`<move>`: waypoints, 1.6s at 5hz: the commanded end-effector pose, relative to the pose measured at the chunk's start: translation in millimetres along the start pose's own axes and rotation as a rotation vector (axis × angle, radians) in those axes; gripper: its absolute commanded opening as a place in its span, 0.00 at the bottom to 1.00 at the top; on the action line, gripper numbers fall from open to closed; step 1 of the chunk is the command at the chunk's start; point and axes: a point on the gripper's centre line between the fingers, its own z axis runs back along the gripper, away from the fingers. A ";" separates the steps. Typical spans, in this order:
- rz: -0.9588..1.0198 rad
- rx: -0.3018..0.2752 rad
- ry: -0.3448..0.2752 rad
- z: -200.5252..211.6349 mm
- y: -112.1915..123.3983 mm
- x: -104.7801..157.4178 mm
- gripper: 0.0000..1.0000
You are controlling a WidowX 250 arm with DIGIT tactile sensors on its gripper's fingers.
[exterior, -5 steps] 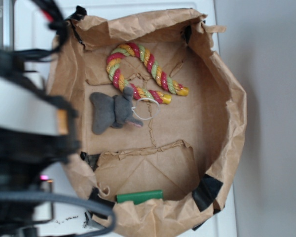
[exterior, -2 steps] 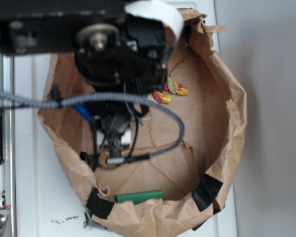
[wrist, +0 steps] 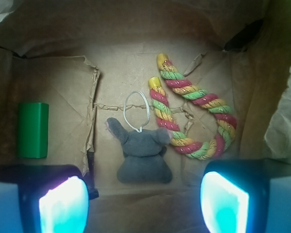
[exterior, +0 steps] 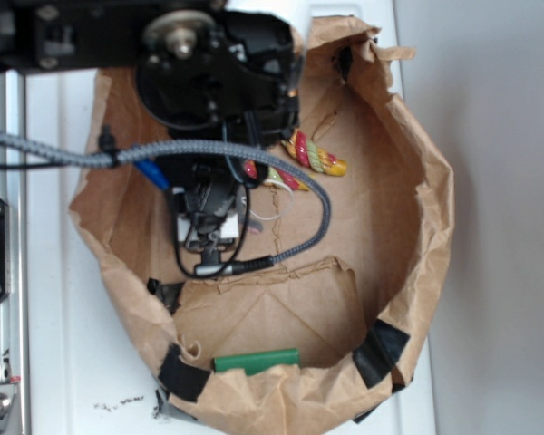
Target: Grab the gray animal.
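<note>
Claw (wrist: 144,206) poised above the elephant (wrist: 143,155), fingers spread and holding nothing.

The elephant lies flat on the floor of the paper bag (exterior: 417,181), between the two glowing fingertips (wrist: 63,206) in the wrist view, though nearer the top of that frame than they are; nothing touches it yet. Its white string loop (wrist: 137,109) trails away from its head, and the rope toy (wrist: 194,116) lies just beside the elephant, one yellow end close to the loop. The green cylinder (wrist: 33,129) sits well apart on the elephant's other side, beyond a torn paper fold. From the room, the arm hides most of the elephant. As I see it, the risks are a finger catching the rope or the string, the crumpled paper snagging a finger, or the soft, low body slipping out of a shallow pinch.
</note>
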 end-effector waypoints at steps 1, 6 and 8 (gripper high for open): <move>0.025 0.021 -0.034 -35.8 7.0 12.0 1.00; 0.036 0.063 -0.055 -127.9 31.2 15.7 0.00; 0.005 0.021 -0.022 -95.8 29.6 6.2 0.00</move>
